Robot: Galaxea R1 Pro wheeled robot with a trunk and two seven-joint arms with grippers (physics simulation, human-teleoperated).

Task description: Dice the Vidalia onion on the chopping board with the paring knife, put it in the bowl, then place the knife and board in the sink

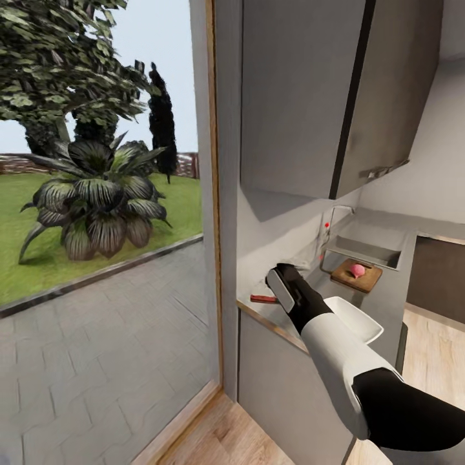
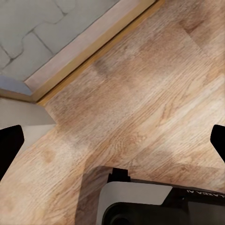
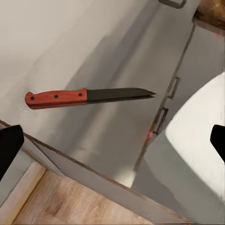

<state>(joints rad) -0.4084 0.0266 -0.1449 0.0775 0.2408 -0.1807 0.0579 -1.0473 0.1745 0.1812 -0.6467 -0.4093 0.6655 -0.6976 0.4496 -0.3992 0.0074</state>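
Right gripper: jaws spread wide, grasping nothing, poised above the paring knife, which lies flat on the countertop at its near end. Beyond it: bowl, then chopping board bearing the onion, then sink farthest. Left gripper: jaws spread wide, nothing between them, over the wood floor.

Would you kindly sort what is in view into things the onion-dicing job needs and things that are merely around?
Part of the job:
paring knife
onion
chopping board
bowl
sink
countertop
right pincer

Just around:
wall cabinet
glass door
garden plant
wood floor
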